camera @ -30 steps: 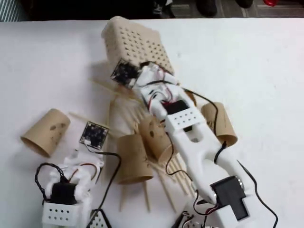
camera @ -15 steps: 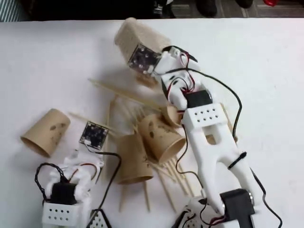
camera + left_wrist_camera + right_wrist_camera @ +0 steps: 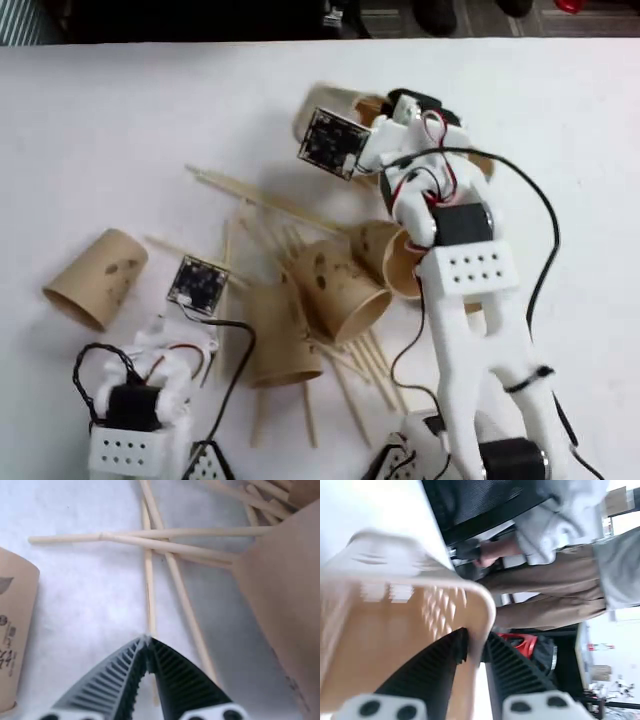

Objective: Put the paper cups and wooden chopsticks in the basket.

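Basket (image 3: 314,102) at the far middle of the white worktop (image 3: 120,120), its pale perforated rim clamped between the two black jaws of my right end effector (image 3: 474,642). In the right wrist camera one jaw sits inside the basket wall and the other outside it. From the high camera my right arm reaches up from the near edge and covers most of the basket. It seems tipped rather than standing flat, but I cannot be sure.

Paper cups (image 3: 338,288) lie on their sides on the worktop, outside the basket. Three of them crowd together at the middle, touching or overlapping, with the farthest of the three just beside the right arm. A fourth cup (image 3: 95,278) lies alone, well apart, toward the left side.

Wooden chopsticks (image 3: 255,200) are scattered loose on the worktop around and under the three cups, several crossing one another. A long pair runs slantwise between the cups and the basket, and others poke out toward the near edge.

My left arm (image 3: 135,400) sits at the near left corner. The jaws of my left end effector (image 3: 148,641) are closed tip to tip with nothing between them. They point down at the worktop, just over a single chopstick (image 3: 149,590) that crosses others farther on. A brown cup lies to each side of this end effector, and neither one touches it.
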Action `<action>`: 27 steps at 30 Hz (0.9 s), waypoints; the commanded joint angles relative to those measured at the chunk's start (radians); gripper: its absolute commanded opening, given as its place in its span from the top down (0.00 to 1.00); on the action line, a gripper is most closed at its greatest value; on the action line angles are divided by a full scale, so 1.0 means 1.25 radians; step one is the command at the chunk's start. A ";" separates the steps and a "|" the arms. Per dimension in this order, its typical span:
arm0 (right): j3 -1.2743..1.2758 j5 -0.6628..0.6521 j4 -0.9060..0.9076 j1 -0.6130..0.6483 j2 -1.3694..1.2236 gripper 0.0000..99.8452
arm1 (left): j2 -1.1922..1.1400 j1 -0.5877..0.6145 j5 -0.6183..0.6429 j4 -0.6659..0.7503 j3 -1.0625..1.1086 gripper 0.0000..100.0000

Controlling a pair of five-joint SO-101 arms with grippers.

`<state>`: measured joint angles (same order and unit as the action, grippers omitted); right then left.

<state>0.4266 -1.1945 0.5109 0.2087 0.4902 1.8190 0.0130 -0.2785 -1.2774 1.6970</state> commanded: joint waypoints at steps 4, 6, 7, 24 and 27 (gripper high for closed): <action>-0.053 -0.006 -0.006 0.021 0.041 0.98 | 0.003 0.004 -0.006 -0.004 -0.004 0.97; -0.053 -0.006 -0.031 0.030 0.004 0.98 | 0.003 0.004 -0.006 -0.004 -0.004 0.97; -0.053 -0.006 -0.055 0.031 -0.018 0.98 | 0.003 0.004 -0.006 -0.004 -0.004 0.97; -0.054 -0.006 -0.296 0.111 -0.241 0.98 | 0.003 0.004 -0.006 -0.004 -0.004 0.97; -0.063 -0.002 -0.339 0.107 -0.287 0.94 | 0.003 0.004 -0.006 -0.004 -0.004 0.97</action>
<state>0.4219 -1.1914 0.1320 0.3452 0.1573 1.8190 0.0130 -0.2785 -1.2774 1.6970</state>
